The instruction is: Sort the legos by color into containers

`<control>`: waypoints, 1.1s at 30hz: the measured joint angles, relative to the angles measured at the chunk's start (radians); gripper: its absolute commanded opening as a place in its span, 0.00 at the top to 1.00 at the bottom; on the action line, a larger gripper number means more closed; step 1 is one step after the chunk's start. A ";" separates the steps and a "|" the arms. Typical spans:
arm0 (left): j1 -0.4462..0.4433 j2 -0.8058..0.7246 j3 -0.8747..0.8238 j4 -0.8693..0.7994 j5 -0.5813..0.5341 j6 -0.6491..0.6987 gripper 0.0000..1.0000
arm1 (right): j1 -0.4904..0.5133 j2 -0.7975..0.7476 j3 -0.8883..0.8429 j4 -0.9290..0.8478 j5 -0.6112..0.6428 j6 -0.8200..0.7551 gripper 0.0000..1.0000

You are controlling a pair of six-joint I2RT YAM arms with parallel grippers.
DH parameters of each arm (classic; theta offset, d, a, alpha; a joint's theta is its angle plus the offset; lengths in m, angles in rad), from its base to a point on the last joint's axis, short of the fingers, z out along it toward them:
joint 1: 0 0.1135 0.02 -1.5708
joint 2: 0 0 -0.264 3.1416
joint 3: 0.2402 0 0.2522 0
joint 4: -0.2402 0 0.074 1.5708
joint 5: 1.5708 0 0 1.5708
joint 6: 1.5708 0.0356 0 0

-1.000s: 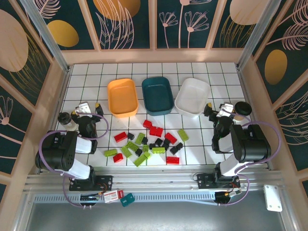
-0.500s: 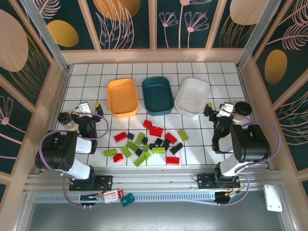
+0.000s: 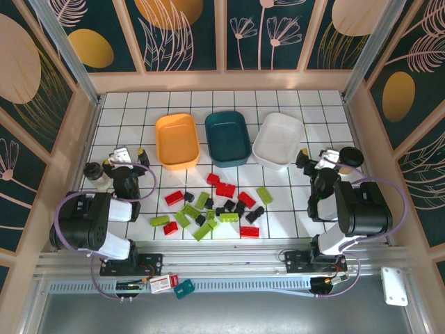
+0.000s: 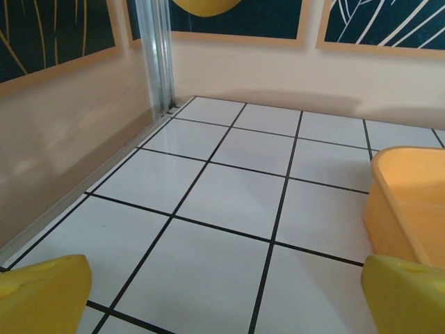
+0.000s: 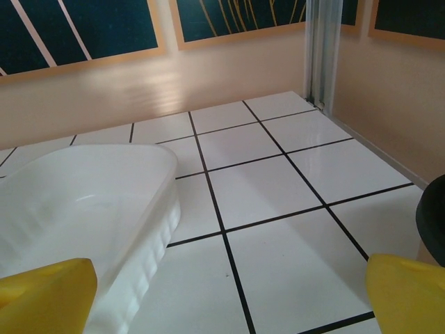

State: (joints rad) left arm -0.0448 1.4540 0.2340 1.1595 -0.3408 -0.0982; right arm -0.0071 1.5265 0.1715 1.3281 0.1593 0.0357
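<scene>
Red, lime green and black legos (image 3: 212, 205) lie scattered on the tiled table in front of three tubs: orange (image 3: 176, 140), dark teal (image 3: 228, 137) and white (image 3: 277, 139). All three tubs look bare inside. My left gripper (image 3: 125, 156) rests at the left, open, its yellow fingertips (image 4: 43, 292) wide apart over bare tile, with the orange tub (image 4: 407, 202) to its right. My right gripper (image 3: 320, 158) rests at the right, open, nothing between its yellow fingertips (image 5: 407, 292), the white tub (image 5: 83, 202) to its left.
The table is walled on three sides by wooden panels with metal posts (image 3: 59, 42) in the far corners. A small dark round cup (image 3: 350, 156) sits beside the right gripper and another (image 3: 92, 171) beside the left one.
The right gripper shifted very slightly; nothing else has moved.
</scene>
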 measured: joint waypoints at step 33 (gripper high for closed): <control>-0.219 -0.125 0.488 -0.935 0.286 -0.639 0.15 | 0.388 -0.247 0.471 -1.071 -0.095 0.336 0.11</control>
State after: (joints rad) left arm -0.2642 1.3293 0.7223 0.2245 -0.0551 -0.7368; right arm 0.3805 1.2793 0.6426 0.2569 0.0643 0.3721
